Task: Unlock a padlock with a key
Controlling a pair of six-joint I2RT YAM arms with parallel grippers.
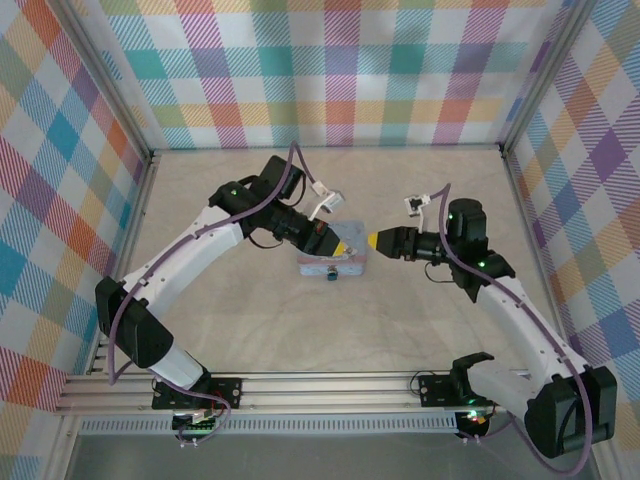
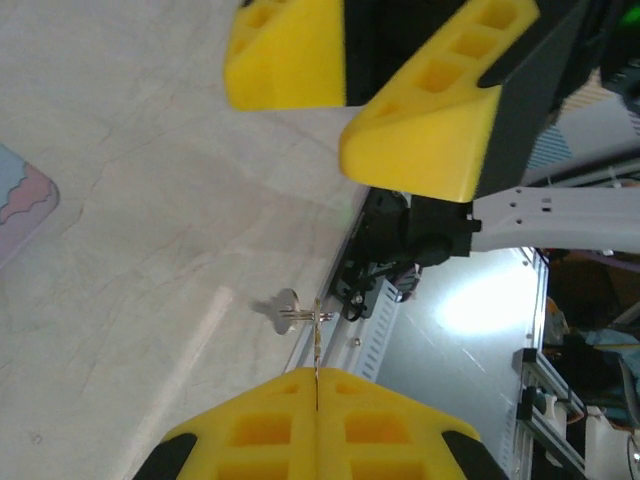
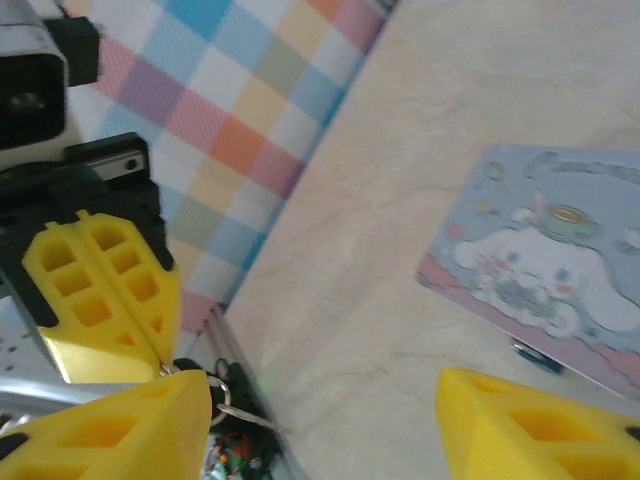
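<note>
Yellow-tipped, the left gripper (image 2: 316, 378) clamped the key (image 2: 314, 320) — the right gripper (image 3: 322, 380) hung spread apart near the pastel box (image 3: 540, 260).

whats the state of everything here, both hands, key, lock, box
left hand: shut on the key
right hand: open, holding nothing
key: pinched in the left hand, sticking out past the fingertips, not in the padlock
padlock: lying at the near edge of the box, not held; locked or not, too small to tell
box: lying flat, cartoon side up
</note>
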